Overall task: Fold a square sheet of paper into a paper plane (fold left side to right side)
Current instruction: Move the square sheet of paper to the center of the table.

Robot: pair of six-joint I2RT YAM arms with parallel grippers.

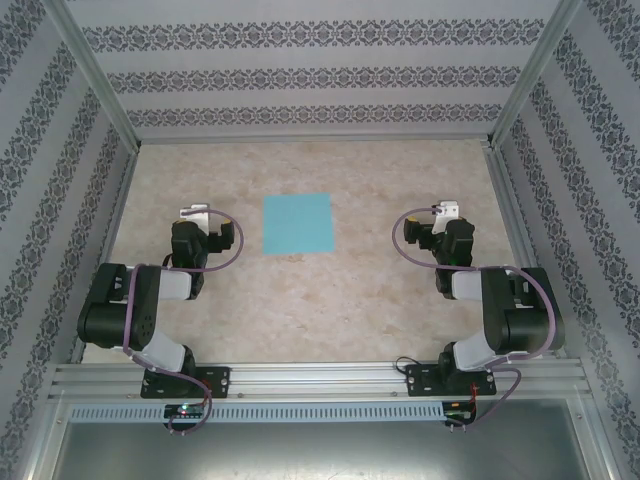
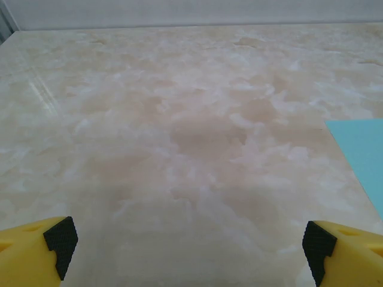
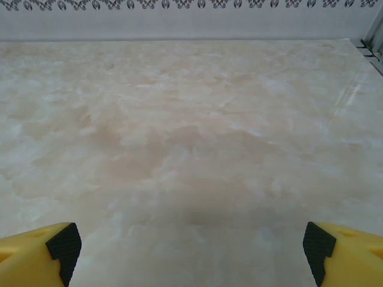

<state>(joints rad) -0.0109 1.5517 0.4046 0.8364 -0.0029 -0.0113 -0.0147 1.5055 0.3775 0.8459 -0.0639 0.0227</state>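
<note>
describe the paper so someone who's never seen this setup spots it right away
Look at the marbled beige table inside the patterned walls. Between the left arm and the right arm, closer to the left one, lies the paper. It is a flat turquoise square, unfolded, the only coloured patch on the top.

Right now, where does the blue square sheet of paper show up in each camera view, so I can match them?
Top external: the square sheet of paper lies flat on the table, between the left pincer and the right pincer.
Left wrist: its corner pokes in at the right edge, beyond the open left pincer.
Right wrist: marbled table ahead of the open right pincer, up to the patterned wall.
Shared landmark: the beige marbled table.
</note>
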